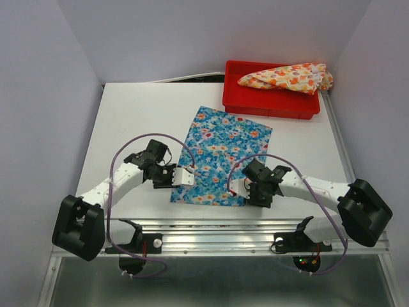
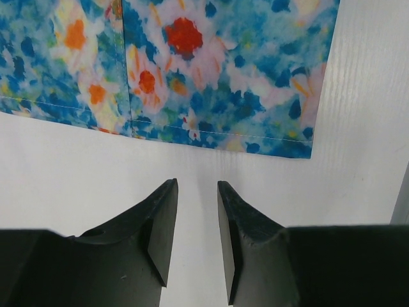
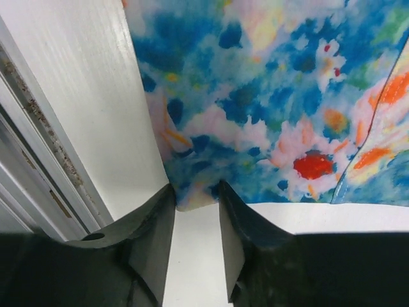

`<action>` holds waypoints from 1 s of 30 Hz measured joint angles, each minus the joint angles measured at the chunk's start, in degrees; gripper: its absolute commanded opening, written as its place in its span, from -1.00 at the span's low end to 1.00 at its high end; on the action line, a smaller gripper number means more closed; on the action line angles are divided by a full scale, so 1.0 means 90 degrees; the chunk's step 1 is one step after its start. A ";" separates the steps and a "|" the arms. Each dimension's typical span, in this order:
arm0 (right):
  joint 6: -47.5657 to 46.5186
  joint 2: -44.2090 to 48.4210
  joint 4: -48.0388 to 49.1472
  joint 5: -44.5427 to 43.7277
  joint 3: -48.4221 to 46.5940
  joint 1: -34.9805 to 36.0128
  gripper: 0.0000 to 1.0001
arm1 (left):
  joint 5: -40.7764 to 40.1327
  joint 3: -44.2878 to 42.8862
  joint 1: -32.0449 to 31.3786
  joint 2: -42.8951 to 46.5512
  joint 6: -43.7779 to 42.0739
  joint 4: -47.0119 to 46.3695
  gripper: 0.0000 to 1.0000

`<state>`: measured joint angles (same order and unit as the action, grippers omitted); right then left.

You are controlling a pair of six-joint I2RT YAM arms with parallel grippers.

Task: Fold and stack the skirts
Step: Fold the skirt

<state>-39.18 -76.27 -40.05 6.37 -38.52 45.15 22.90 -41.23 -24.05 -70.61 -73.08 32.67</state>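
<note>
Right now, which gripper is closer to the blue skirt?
Right. The right gripper reaches a near corner of the blue skirt; the left gripper sits short of its edge, with a strip of table between.

We're in a robotics lab cell, folks: a white wood-grain tabletop under the fingers, plain pale partition walls closing in ahead and to both sides of them, and behind them a bare aluminium mounting rail carrying two black-and-white cabled robot arms.
</note>
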 measured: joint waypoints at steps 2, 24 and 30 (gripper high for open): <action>0.0032 -0.0019 0.0080 -0.0041 0.0002 0.0000 -0.68 | -0.0063 0.0002 -0.0027 -0.0027 -0.0039 -0.0022 -0.16; 0.0500 -0.0272 0.0243 0.0131 -0.0211 -0.0002 -0.99 | -0.1151 0.0945 -0.2091 0.0175 0.0381 -0.0100 0.07; 0.0495 -0.0272 0.0240 0.0148 -0.0211 -0.0002 -0.99 | -0.1433 0.0920 -0.2113 -0.0019 0.0576 -0.0629 -0.41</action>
<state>-34.72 -78.72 -37.89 7.70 -40.42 45.12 10.00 -32.95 -43.07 -70.78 -67.90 27.00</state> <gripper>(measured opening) 0.035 0.463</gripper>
